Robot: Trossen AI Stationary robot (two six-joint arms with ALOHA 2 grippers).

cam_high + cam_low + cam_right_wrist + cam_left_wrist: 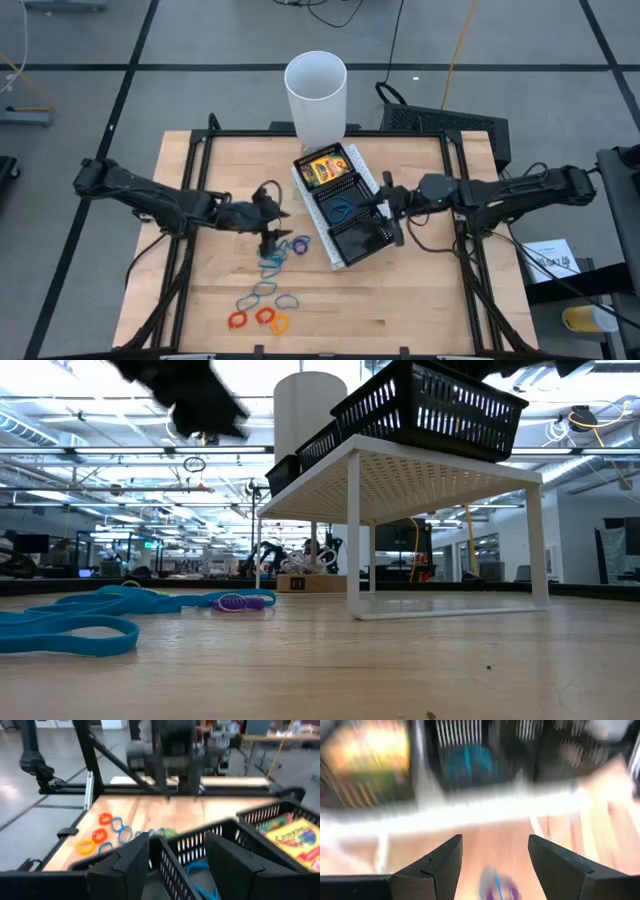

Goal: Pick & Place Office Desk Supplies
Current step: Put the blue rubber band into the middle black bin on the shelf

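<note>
Yellow-and-green crayon boxes (325,168) lie in the far compartment of the black mesh tray (352,248), which sits on a white stand (400,470). A blue rubber band (340,208) lies in the middle compartment. Blue, purple and green bands (283,248) lie on the table left of the stand, with orange and red ones (258,318) nearer the front. My left gripper (272,236) hovers open above the blue and purple bands (495,887). My right gripper (177,855) stands open at the tray's right side, above the mesh wall and the blue band (200,875).
A tall white cup (316,95) stands at the table's far edge, just behind the tray. The stand lifts the tray well above the tabletop (320,660). Bare wood shows on the table's left and front right.
</note>
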